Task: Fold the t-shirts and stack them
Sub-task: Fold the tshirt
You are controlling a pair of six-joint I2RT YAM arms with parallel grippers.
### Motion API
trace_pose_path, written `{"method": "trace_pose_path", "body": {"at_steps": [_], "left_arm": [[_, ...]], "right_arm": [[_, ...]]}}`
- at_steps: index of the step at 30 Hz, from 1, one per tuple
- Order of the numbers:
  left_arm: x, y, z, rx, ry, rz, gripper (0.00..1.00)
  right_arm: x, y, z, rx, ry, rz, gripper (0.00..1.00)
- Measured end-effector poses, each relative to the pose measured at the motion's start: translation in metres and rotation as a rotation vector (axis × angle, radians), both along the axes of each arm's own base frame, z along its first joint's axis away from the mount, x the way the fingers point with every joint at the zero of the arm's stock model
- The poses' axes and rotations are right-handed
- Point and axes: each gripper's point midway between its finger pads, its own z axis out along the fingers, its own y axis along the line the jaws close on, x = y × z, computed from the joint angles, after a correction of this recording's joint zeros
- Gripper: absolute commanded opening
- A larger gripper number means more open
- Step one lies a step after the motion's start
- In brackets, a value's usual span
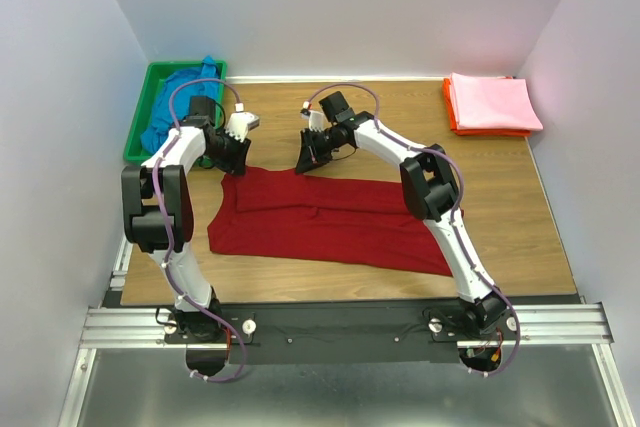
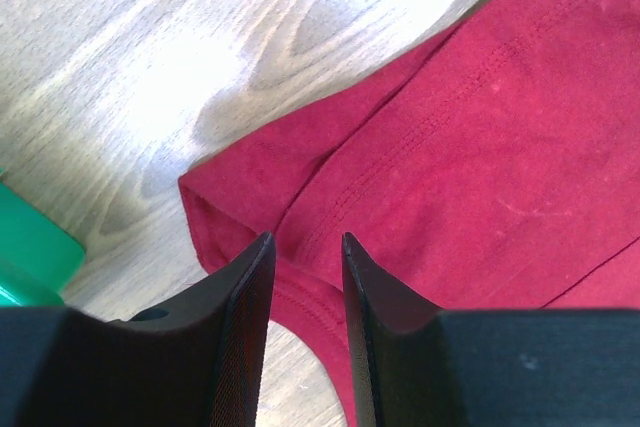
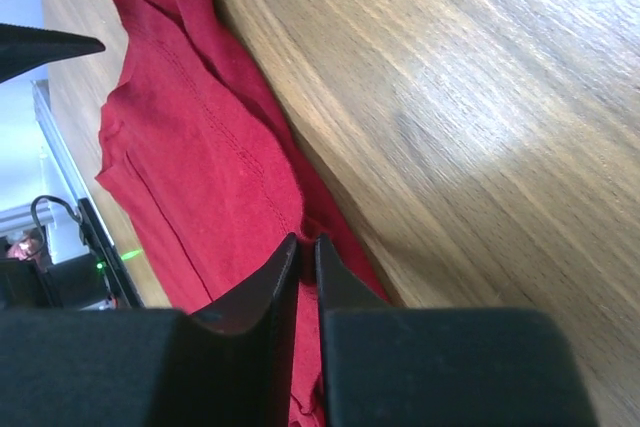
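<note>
The dark red t-shirt (image 1: pixel 320 222) lies spread flat across the middle of the table, its far edge folded over. My left gripper (image 1: pixel 228 154) hovers at the shirt's far left corner. In the left wrist view (image 2: pixel 305 239) its jaws stand apart over the hem of the dark red t-shirt (image 2: pixel 480 147) and grip nothing. My right gripper (image 1: pixel 308 159) is at the far edge near the middle. In the right wrist view (image 3: pixel 307 239) its jaws pinch a fold of the dark red t-shirt (image 3: pixel 190 167). The bright blue t-shirt (image 1: pixel 185 97) lies crumpled in the bin. The light pink t-shirt (image 1: pixel 492 102) lies folded at the far right.
The green plastic bin (image 1: pixel 140 112) stands at the far left, close to my left arm; its corner shows in the left wrist view (image 2: pixel 30 257). A folded orange t-shirt lies under the pink shirt. White walls enclose the table on three sides.
</note>
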Motion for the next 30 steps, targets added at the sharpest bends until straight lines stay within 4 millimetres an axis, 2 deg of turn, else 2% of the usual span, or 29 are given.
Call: {"method": "trace_pose_path", "body": {"at_steps": [12,17,26,27,30], "left_arm": [[0.0,0.002,-0.003,-0.001,0.005,0.01,0.36],[0.001,0.004,-0.011,0.009,0.014,0.015,0.36],[0.0,0.009,-0.017,0.031,0.023,0.025,0.39],[0.0,0.009,-0.018,0.032,0.023,0.026,0.44],[0.001,0.01,-0.018,0.036,0.021,0.027,0.46]], "right_arm": [[-0.001,0.002,0.002,0.013,0.0,0.009,0.13],[-0.002,0.002,0.002,0.016,0.001,0.012,0.12],[-0.006,0.004,0.0,0.018,0.003,0.027,0.12],[-0.006,0.004,0.0,0.018,0.002,0.028,0.12],[-0.006,0.004,0.0,0.018,0.001,0.029,0.12]]}}
